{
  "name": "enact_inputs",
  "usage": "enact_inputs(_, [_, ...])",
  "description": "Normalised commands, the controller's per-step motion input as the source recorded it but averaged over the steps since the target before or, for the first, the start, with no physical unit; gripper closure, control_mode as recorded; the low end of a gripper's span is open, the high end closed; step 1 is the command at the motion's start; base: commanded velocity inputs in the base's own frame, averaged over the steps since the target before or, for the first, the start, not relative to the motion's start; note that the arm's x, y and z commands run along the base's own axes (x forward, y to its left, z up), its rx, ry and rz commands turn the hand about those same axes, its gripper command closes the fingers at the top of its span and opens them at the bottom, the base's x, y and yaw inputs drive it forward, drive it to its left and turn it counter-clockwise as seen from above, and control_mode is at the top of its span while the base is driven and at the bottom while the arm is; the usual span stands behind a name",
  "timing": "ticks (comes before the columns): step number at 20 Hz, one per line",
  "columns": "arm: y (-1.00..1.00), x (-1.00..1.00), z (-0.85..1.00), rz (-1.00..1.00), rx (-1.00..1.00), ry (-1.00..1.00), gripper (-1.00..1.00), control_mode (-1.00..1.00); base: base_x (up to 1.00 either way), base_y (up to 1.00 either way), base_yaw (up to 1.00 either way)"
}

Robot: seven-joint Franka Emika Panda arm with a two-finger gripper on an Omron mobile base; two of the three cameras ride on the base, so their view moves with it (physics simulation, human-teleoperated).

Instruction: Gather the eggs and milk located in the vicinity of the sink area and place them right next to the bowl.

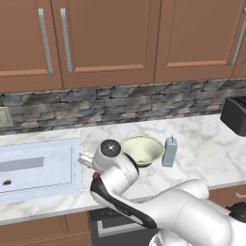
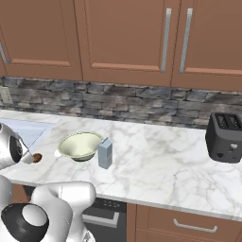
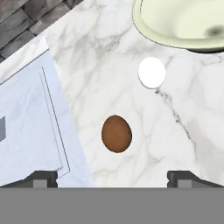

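Eggs: brown egg (image 3: 116,134) and white egg (image 3: 152,72) lie on the counter (image 3: 188,113) between sink (image 3: 30,127) and bowl (image 3: 183,22); milk (image 1: 169,151) stands beside the bowl; gripper (image 3: 113,178) gapes wide above the brown egg, holding nothing

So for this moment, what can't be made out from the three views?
- Left base view: the white egg is hidden behind the arm's white wrist, and so is the near rim of the bowl.
- Left base view: the toaster is cut off by the right edge.
- Hand view: the sink runs off the left edge; its drain is out of frame.
- Right base view: the brown egg is too small to show speckles.
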Motion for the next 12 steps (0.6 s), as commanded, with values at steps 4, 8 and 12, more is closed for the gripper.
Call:
enact_inputs(4, [0.31, -0.05, -0.06, 0.02, 0.0, 0.1, -1.0, -1.0, 0.0, 0.0, 0.0])
enact_inputs(8, [0.01, 0.0, -0.1, 0.01, 0.0, 0.16, -1.0, -1.0, 0.0, 0.0, 0.0])
enact_inputs(12, [0.0, 0.04, -0.07, 0.0, 0.0, 0.21, -1.0, -1.0, 0.0, 0.0, 0.0])
